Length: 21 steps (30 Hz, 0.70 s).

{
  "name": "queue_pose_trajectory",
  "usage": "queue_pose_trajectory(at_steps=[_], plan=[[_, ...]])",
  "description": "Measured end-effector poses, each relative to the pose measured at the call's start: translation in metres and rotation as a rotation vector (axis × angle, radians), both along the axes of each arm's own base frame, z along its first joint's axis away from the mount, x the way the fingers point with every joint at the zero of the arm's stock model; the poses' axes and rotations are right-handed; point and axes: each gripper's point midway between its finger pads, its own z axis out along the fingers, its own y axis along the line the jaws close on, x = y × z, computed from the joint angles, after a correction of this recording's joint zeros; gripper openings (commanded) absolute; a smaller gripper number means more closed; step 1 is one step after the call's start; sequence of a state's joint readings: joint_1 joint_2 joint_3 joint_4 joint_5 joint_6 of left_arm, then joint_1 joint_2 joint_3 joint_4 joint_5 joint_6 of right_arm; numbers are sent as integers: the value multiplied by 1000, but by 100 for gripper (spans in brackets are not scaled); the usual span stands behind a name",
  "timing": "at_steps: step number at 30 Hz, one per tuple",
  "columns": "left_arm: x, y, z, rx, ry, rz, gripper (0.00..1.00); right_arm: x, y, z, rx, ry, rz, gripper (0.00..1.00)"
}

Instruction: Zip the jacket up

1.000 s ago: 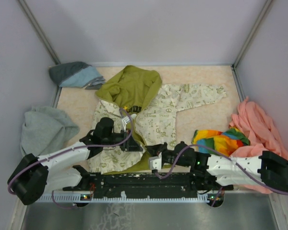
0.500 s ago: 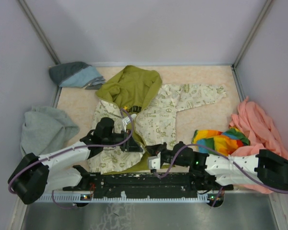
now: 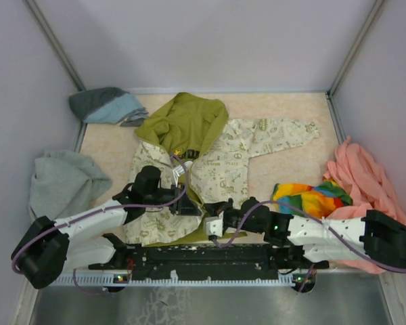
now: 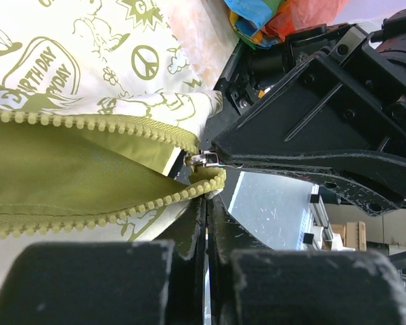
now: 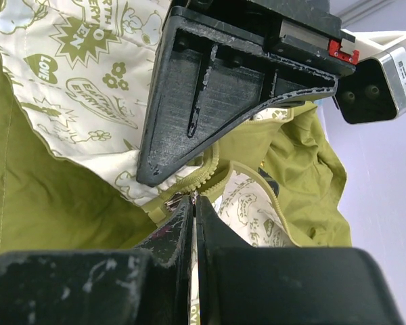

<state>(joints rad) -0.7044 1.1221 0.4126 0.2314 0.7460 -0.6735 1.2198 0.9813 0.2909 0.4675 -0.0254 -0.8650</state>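
Note:
The cream jacket (image 3: pixel 227 162) with olive prints lies open on the table, with its olive hood (image 3: pixel 183 122) at the far end. Both grippers meet at the bottom end of its zipper. My left gripper (image 3: pixel 189 205) is shut on the lower olive zipper strip (image 4: pixel 122 215), its tips (image 4: pixel 208 203) just under the silver slider (image 4: pixel 201 160). My right gripper (image 3: pixel 212 223) is shut on the slider's pull, its tips (image 5: pixel 194 203) at the point where the two tooth rows meet. The left finger (image 5: pixel 223 88) sits just above it. The teeth stand apart above the slider.
A grey sweatshirt (image 3: pixel 64 179) lies at the left wall and a blue-grey garment (image 3: pixel 105 105) at the far left. A rainbow cloth (image 3: pixel 311 196) and a peach-pink garment (image 3: pixel 365 183) lie on the right. The black base rail (image 3: pixel 203 256) runs along the near edge.
My right gripper has closed at the zipper's bottom end. The left arm and the jacket have hardly moved.

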Motion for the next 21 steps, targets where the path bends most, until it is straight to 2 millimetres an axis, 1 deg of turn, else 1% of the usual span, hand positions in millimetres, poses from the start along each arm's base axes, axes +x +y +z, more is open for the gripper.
queue_pose_trajectory(at_steps=[5, 8, 9, 10, 13, 14, 18, 20, 21], plan=[[-1, -1, 0, 0, -19, -14, 0, 9, 0, 3, -4, 46, -23, 0], [2, -2, 1, 10, -35, -14, 0, 14, 2, 2, -16, 84, -34, 0], [3, -1, 0, 27, -37, -6, 4, 15, 2, 1, -26, 100, -39, 0], [6, -1, -1, 53, -43, 5, 11, 17, 4, 0, -37, 119, -46, 0], [19, 3, 0, 131, -77, 60, 19, 24, 9, 4, -51, 176, -85, 0], [24, 6, 2, 156, -90, 88, 24, 27, 10, 6, -50, 195, -102, 0], [41, 18, 19, 202, -151, 217, 48, 34, 20, 22, -2, 273, -147, 0], [46, 27, 27, 209, -155, 300, 54, 35, 26, 27, 26, 324, -163, 0], [48, 32, 31, 211, -149, 346, 55, 35, 28, 27, 31, 348, -172, 0]])
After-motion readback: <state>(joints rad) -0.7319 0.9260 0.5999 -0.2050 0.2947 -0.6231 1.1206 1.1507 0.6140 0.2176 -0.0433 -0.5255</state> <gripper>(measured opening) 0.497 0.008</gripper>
